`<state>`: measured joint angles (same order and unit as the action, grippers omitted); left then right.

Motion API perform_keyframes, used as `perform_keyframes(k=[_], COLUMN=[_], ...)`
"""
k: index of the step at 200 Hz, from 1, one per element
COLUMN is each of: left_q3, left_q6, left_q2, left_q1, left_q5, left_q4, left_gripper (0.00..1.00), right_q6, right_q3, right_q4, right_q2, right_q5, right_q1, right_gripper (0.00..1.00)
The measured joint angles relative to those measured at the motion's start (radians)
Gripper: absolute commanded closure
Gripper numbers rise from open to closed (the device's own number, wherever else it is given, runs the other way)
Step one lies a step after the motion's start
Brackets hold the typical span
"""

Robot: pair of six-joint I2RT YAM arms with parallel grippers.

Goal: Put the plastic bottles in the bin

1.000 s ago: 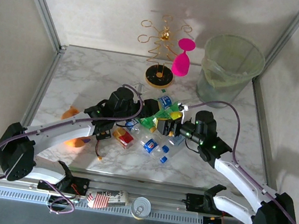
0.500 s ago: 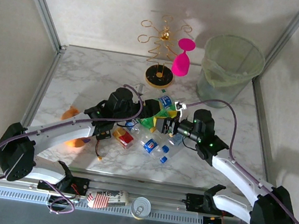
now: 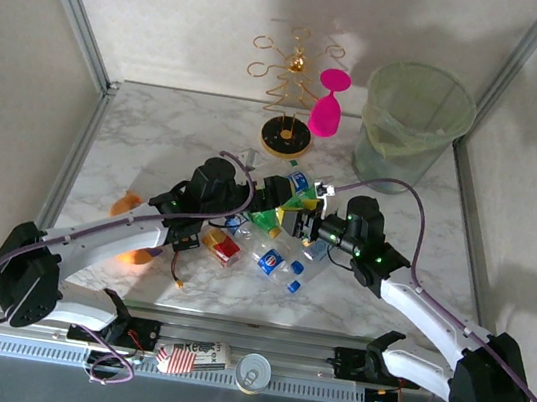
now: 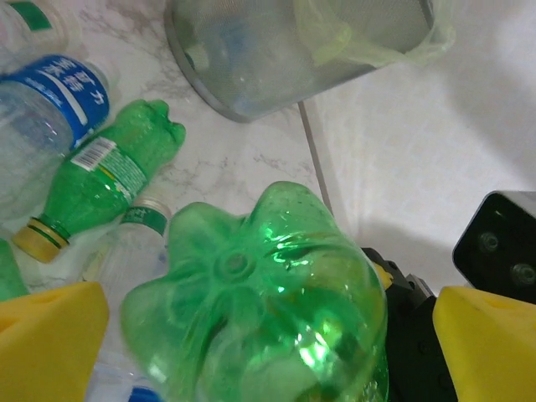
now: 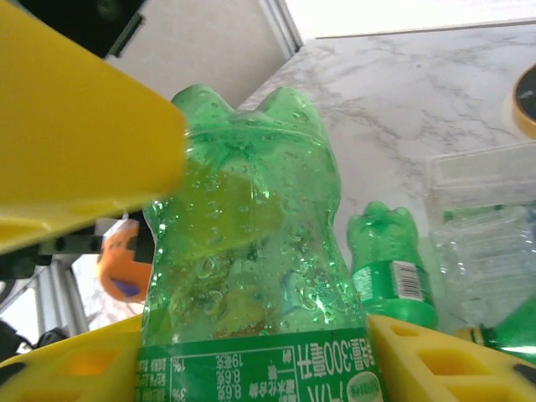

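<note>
Presently the green bottle (image 5: 251, 234) sits near mid-table between the two arms, apparently lifted clear of the marble table (image 3: 157, 134). On the right gripper (image 5: 260, 368) the yellow pads press against the labelled body on both sides, so it is clamped on the bottle. On the left gripper (image 4: 268, 343) the jaws are spread wide, with a gap on either side of the bottle's lobed base; it grips nothing. The bin (image 3: 402, 150) stands at the table's 1 o'clock corner, well apart from the bottle, its pale green liner folded over the rim. Other plastic bottles (image 3: 275, 258) lie in a loose heap at 6 o'clock of the held one, some clear with blue labels, some green. Handling assessment: the bottle looks empty, hence light. Its thin walls will likely flex and dent under a hard squeeze, and the smooth, droplet-flecked plastic may slip or turn in the pads. The labelled mid-body, where the wall runs straight, is the soundest hold; the tapered neck and lobed base are poorer. Risk noted: the bottle could foul the open left fingers if carried toward 1 o'clock before they are clear.
</note>
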<state>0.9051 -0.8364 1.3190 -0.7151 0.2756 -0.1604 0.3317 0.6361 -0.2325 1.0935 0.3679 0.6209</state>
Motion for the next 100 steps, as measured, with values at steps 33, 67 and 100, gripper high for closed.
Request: perform_keyframes(k=[33, 67, 100], left_q3=[-0.047, -0.140, -0.234], left_q6=[0.016, 0.026, 0.026], left_q2=[-0.076, -0.155, -0.161], left_q1=[0.054, 0.148, 0.195], left_q5=[-0.098, -0.180, -0.194], left_q4=[0.011, 0.004, 0.007], left_gripper=[0.00, 0.00, 0.00], right_q6=[-0.011, -0.025, -0.033], right_q3=[0.033, 0.138, 0.287], right_q4=[0.087, 0.195, 0.259], right_q2=[0.003, 0.016, 0.039], right_q5=[-0.104, -0.195, -0.269], right_q1=[-0.006, -0.074, -0.217], right_gripper=[0.50, 0.49, 0.48])
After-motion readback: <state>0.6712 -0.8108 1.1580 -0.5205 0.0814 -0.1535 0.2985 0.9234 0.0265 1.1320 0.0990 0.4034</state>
